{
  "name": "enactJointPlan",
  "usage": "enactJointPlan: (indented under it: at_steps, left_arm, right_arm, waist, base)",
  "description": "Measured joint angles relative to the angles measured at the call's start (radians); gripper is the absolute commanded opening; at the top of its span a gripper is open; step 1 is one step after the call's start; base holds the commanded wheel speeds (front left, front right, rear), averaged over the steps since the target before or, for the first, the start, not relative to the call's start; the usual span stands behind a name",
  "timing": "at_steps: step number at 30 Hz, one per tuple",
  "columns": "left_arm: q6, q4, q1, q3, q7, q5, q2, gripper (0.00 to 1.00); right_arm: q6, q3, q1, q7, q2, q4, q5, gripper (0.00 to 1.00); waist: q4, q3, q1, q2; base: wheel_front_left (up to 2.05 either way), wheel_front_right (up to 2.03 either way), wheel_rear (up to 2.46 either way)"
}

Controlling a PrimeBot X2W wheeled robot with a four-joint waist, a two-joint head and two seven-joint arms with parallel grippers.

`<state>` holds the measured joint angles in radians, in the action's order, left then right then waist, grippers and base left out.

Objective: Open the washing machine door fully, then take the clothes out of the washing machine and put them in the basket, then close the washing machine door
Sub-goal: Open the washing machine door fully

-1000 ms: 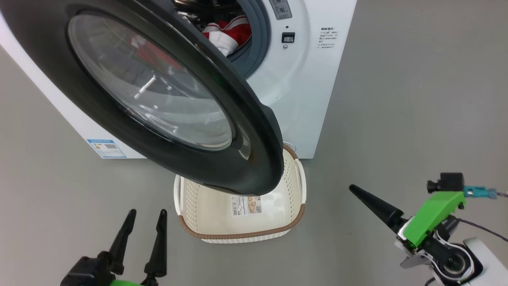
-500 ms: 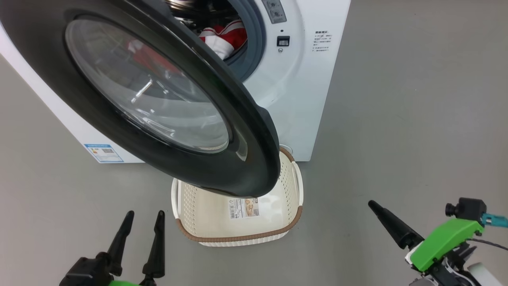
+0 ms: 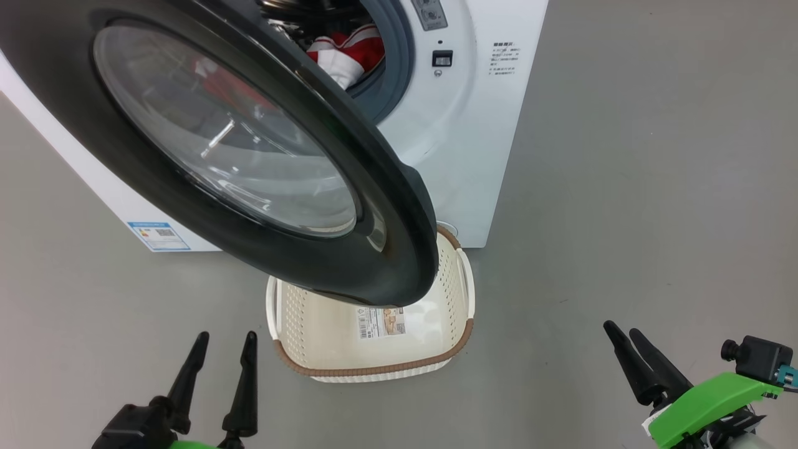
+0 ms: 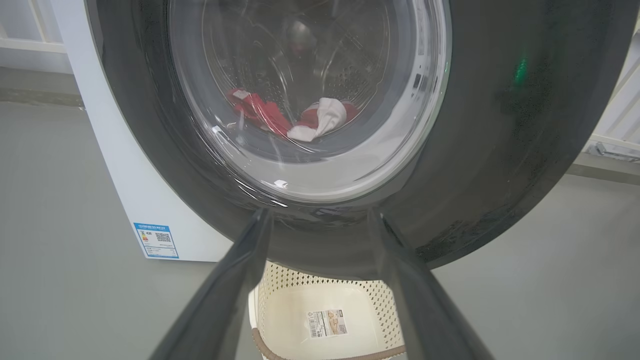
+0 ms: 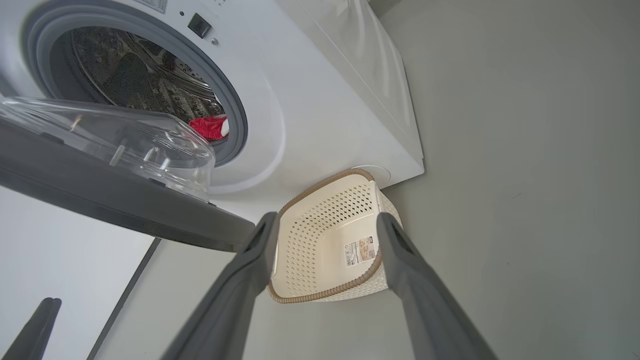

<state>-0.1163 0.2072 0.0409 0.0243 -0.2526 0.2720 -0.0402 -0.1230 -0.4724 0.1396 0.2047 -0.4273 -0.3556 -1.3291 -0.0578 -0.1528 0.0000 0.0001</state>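
Observation:
The washing machine door (image 3: 399,212), with its black rim and clear bowl window, stands swung out from the white washing machine (image 3: 461,143). Its lower edge hangs over the basket (image 3: 374,369). Red and white clothes (image 3: 346,53) lie in the drum, also seen through the glass (image 4: 320,117) and past the gasket (image 5: 210,127). My left gripper (image 3: 226,338) is open, low at the left, pointing at the door's outer face (image 4: 500,125). Low at the right, my right gripper (image 3: 621,329) is open and empty, aimed toward the basket (image 5: 320,296).
Bare grey floor (image 3: 623,187) spreads to the right of the machine. A blue label (image 3: 156,236) sits low on the machine's front. The cream basket stands on the floor against the machine's base, with a paper label (image 3: 380,322) inside.
My right gripper has drawn back toward the lower right and turned, so both fingers now show side by side. The head view has shifted slightly. The left gripper and the door are unmoved.

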Motion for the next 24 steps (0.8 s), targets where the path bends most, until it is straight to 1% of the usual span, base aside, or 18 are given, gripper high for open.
enactJointPlan:
  at_steps: [6, 8, 11, 15, 16, 20, 24]
  left_arm:
    - [0.000, 0.001, 0.000, -0.002, 0.000, 0.000, 0.000, 1.00]
    - [0.000, 0.001, 0.000, -0.003, 0.000, 0.000, 0.000, 1.00]
    - [0.000, 0.001, 0.000, -0.006, 0.000, 0.000, 0.000, 1.00]
    - [0.000, 0.001, 0.000, -0.006, 0.000, 0.000, 0.000, 1.00]
    - [0.000, 0.001, 0.000, -0.006, 0.000, 0.000, 0.000, 1.00]
    - [0.000, 0.001, 0.000, -0.007, 0.000, 0.000, 0.000, 1.00]
    - [0.001, 0.001, 0.000, -0.007, 0.000, 0.000, 0.000, 1.00]
  right_arm:
    - [0.000, -0.056, 0.009, 0.042, -0.012, -0.051, 0.097, 1.00]
    - [0.000, -0.053, 0.009, 0.042, -0.008, -0.068, 0.120, 1.00]
    - [0.000, -0.003, 0.009, 0.043, 0.002, -0.075, 0.193, 1.00]
    - [0.000, 0.075, 0.006, 0.043, 0.037, -0.071, 0.312, 1.00]
    - [0.000, 0.075, 0.006, 0.043, 0.037, -0.071, 0.312, 1.00]
    - [0.000, 0.148, -0.015, 0.044, 0.072, -0.046, 0.445, 1.00]
    - [0.000, 0.259, -0.058, 0.044, 0.115, -0.019, 0.595, 1.00]
  waist:
    - [0.000, -0.001, 0.0000, -0.0001]
    - [0.001, 0.000, 0.0000, -0.0001]
    - [0.003, 0.002, 0.0000, 0.0000]
    - [0.003, 0.003, 0.0000, 0.0000]
    - [0.003, 0.003, 0.0000, 0.0000]
    - [0.001, 0.003, 0.0000, 0.0000]
    - [0.000, 0.002, 0.0000, 0.0000]
  base:
    - [0.00, 0.00, 0.00]
    - [0.00, 0.00, 0.00]
    - [0.00, 0.00, 0.00]
    - [0.00, 0.00, 0.00]
    - [0.00, 0.00, 0.00]
    - [0.00, 0.00, 0.00]
    - [0.00, 0.00, 0.00]
